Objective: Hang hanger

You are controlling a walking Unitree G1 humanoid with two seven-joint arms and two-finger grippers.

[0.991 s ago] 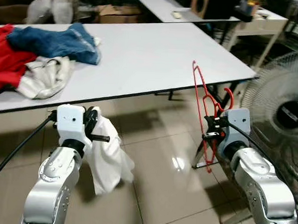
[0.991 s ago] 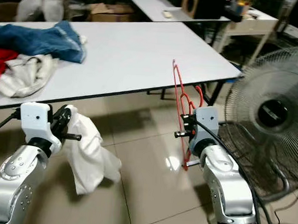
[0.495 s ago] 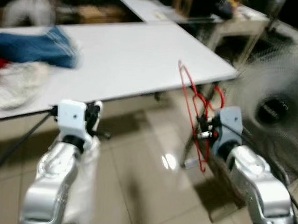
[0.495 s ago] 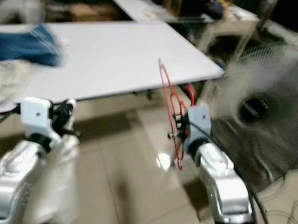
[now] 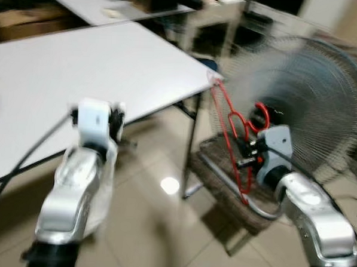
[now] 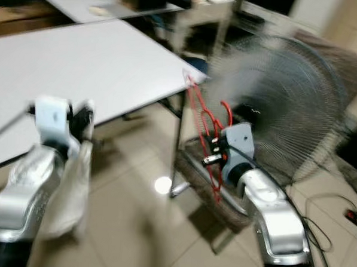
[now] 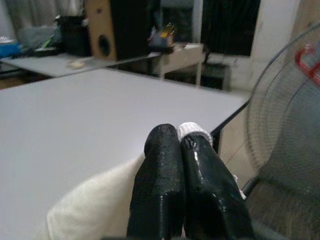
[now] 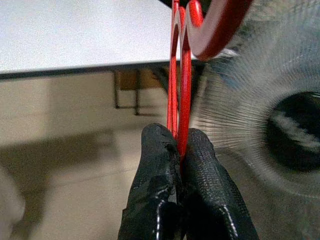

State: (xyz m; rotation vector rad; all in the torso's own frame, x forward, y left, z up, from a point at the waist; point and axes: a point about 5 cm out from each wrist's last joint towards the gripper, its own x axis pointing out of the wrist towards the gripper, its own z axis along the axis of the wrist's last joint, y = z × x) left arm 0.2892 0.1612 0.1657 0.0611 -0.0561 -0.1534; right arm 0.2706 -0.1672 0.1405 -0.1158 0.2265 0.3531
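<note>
We carry the red hanger (image 5: 232, 139) upright, pinched in our closed right gripper (image 8: 179, 145), hook free for hanging, while our closed left gripper (image 7: 179, 145) pinches white cloth (image 7: 95, 207)

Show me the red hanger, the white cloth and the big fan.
red hanger (image 5: 230, 121), left eye view, on its wire frame.
white cloth (image 7: 95, 210), left wrist view, on its fold.
fan (image 6: 288, 97), right eye view, on its grille.
</note>
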